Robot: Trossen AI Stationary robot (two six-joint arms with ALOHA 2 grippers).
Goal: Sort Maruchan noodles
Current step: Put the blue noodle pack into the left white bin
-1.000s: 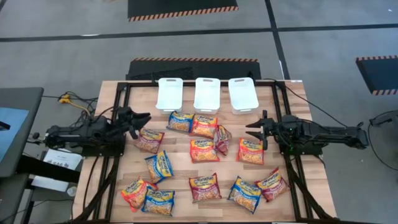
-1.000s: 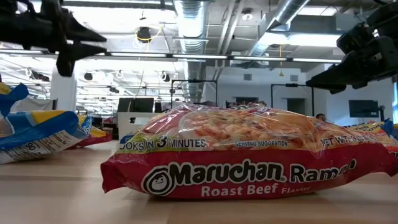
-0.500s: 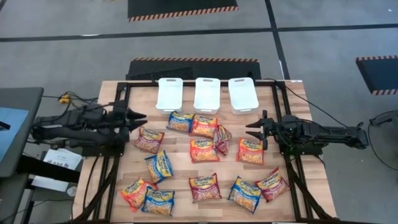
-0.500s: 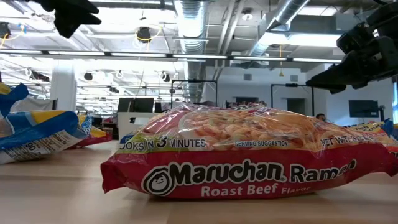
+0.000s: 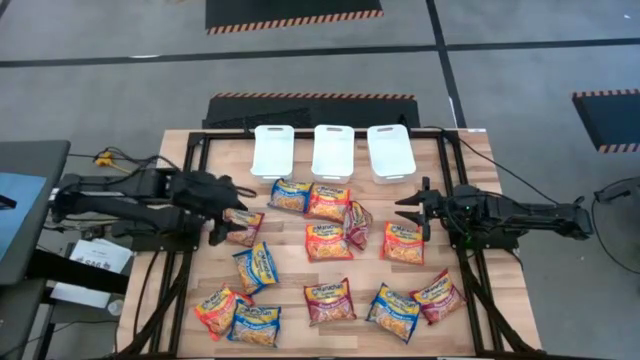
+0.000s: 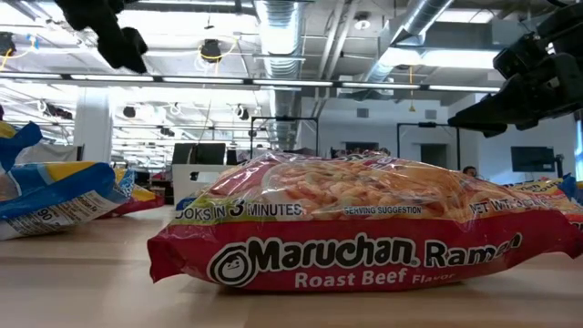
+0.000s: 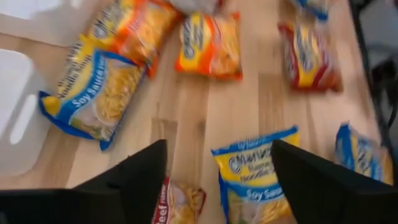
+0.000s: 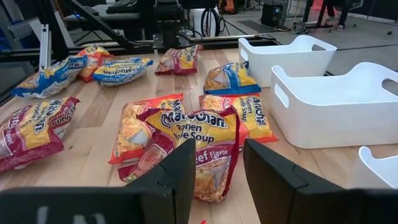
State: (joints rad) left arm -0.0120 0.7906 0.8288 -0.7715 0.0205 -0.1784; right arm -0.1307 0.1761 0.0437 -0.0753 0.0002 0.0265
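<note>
Left pincer (image 5: 228, 214) hangs released, fingers spread wide, above a dark red packet (image 5: 241, 226); right pincer (image 5: 408, 208) waits part-open, empty.

The left arm reaches in from the table's left edge, and its left gripper (image 5: 228, 215) hangs above the wood with its two dark fingers (image 7: 140, 180) spread wide and pointing down toward the table. The right arm stretches in level from the right edge, its right gripper (image 5: 408, 212) held above the table, fingers (image 8: 180, 171) partly apart around nothing.
</note>
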